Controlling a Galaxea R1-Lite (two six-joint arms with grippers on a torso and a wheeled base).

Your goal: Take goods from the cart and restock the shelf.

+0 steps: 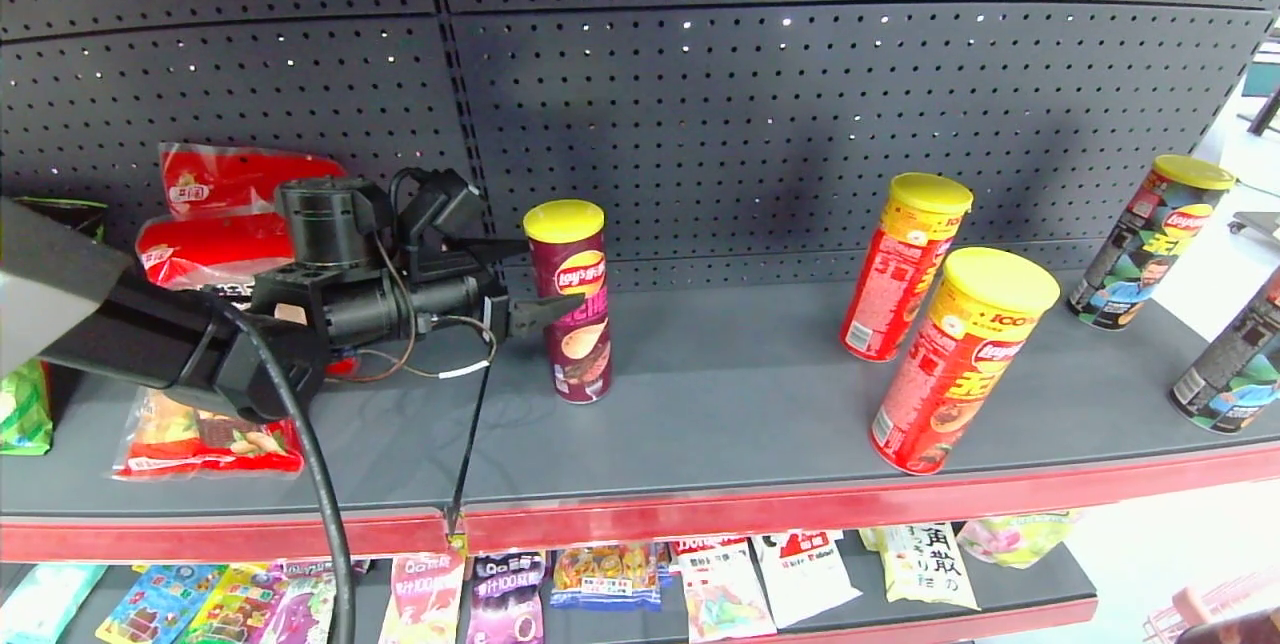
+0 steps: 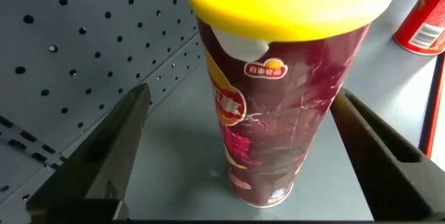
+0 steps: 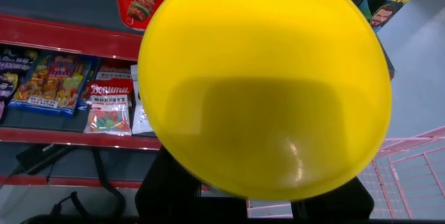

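Head / L claw [image 1: 552, 274]: spread, one finger each side of purple can [image 1: 570, 314], coming in from the can's left.
Head / purple can: upright on shelf [image 1: 720, 404], mid-left, set back twd pegboard [image 1: 800, 104]. Stands on its own base, so prob. needs no hold.
Head / neighbours: far red can [image 1: 905, 269] and near red can [image 1: 960, 364] off to the right, well apart. Snack bags [image 1: 215, 224] at far left, behind the arm. Open stretch btw them is prob. why the can goes here.
L wrist / fingers [image 2: 115, 154]: clear gap to can wall on the left side only, but no grip. Can base flat on shelf.
R wrist / yellow lid [image 3: 268, 85]: v. close to cam, out in front of lower shelf [image 3: 55, 138], pink cart [image 3: 414, 175] beside it. Prob. the next can for stocking.
R wrist / R claw [image 3: 188, 196]: dark body under lid. Prob. closed on the can.
Next (judgement): L arm must back out leftward w/o clipping the can, which is tall and narrow and tips easily.
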